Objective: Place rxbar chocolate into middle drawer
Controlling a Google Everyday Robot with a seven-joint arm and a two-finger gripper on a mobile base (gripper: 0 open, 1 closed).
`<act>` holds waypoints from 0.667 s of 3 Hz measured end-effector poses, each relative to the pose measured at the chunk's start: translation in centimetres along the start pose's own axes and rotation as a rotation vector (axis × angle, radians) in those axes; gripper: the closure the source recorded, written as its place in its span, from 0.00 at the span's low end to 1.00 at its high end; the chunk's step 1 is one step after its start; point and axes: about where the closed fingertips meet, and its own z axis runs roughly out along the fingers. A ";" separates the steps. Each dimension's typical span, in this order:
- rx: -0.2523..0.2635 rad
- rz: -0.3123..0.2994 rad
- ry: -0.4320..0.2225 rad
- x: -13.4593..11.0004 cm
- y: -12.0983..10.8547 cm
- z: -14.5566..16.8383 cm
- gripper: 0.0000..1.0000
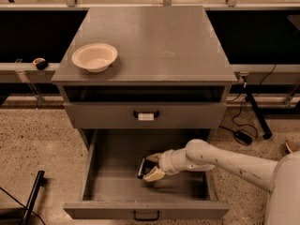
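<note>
The middle drawer (112,172) is pulled open at the bottom of the grey cabinet, with a plain dark handle (146,215) on its front. My gripper (150,167) reaches into it from the right and hangs just above the drawer floor, near the middle. Its pale fingers (153,175) are opening around the rxbar chocolate (142,167), a small black bar on edge. The white arm (225,161) crosses the drawer's right wall.
Above the open drawer is a closed grey drawer with a white tag on its handle (146,116). A pale bowl (94,56) sits on the cabinet top (164,46) at the left. Cables and a stand (253,111) lie on the floor at the right.
</note>
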 end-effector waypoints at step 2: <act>0.000 0.000 0.000 0.0 0.0 0.0 0.11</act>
